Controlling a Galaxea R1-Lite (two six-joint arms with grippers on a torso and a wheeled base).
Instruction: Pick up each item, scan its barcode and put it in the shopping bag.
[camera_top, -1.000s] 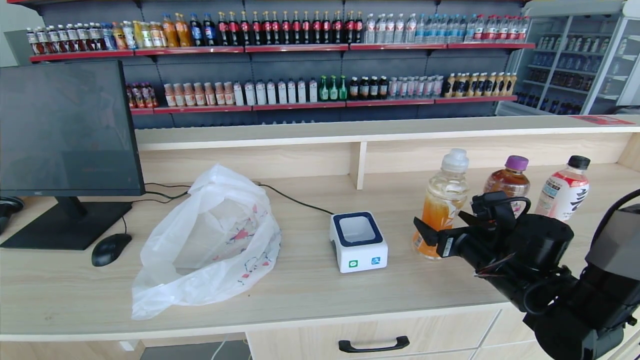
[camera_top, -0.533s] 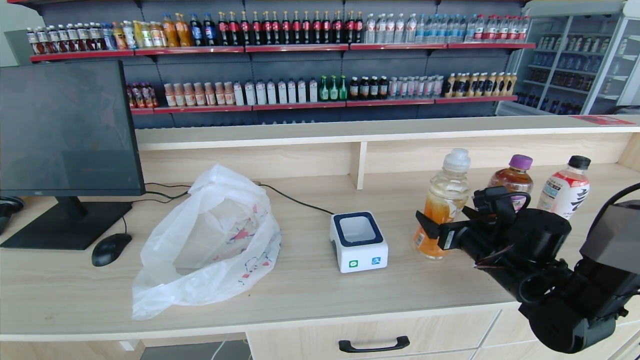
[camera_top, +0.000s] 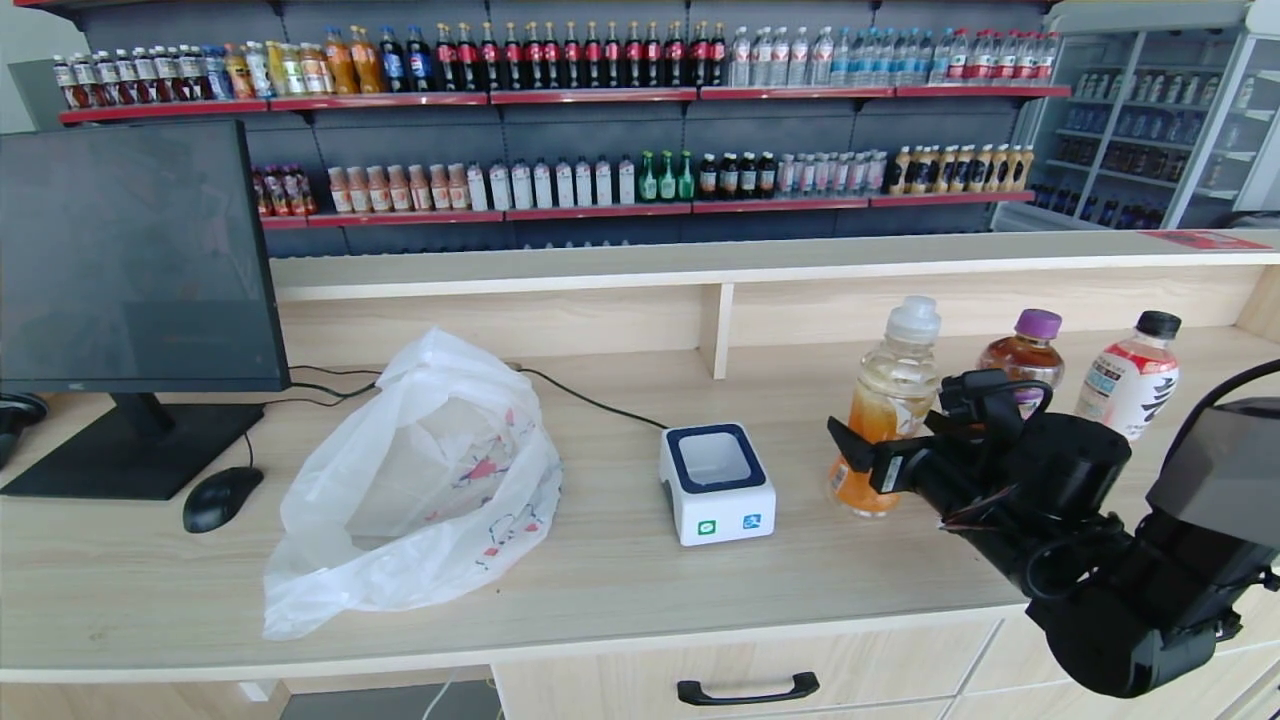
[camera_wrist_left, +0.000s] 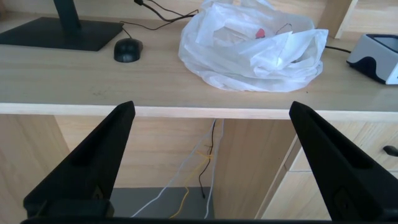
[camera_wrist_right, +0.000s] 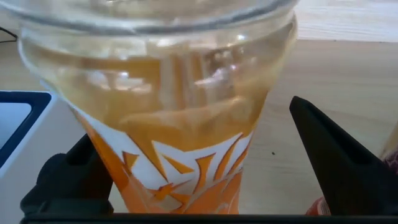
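An orange juice bottle (camera_top: 888, 385) with a white cap stands upright on the wooden counter (camera_top: 640, 570), right of the white barcode scanner (camera_top: 717, 482). My right gripper (camera_top: 892, 442) is open, its fingers either side of the bottle's lower body. In the right wrist view the orange juice bottle (camera_wrist_right: 180, 124) stands between the fingers (camera_wrist_right: 336, 168), with a gap on one side. A tea bottle with a purple cap (camera_top: 1022, 352) and a white bottle with a black cap (camera_top: 1130, 385) stand behind. The white shopping bag (camera_top: 420, 480) lies open left of the scanner. My left gripper (camera_wrist_left: 211, 168) hangs open in front of the counter edge (camera_wrist_left: 186, 109).
A monitor (camera_top: 130, 260) and black mouse (camera_top: 222, 497) sit at the counter's left, with a cable running behind the bag to the scanner. A raised shelf backs the counter. A drawer handle (camera_top: 747, 690) is below the front edge. The left wrist view shows the bag (camera_wrist_left: 249, 43) and mouse (camera_wrist_left: 127, 50).
My right gripper has moved a little, so its fingers now flank the orange juice bottle more closely. The bottles, the scanner and the bag have not moved.
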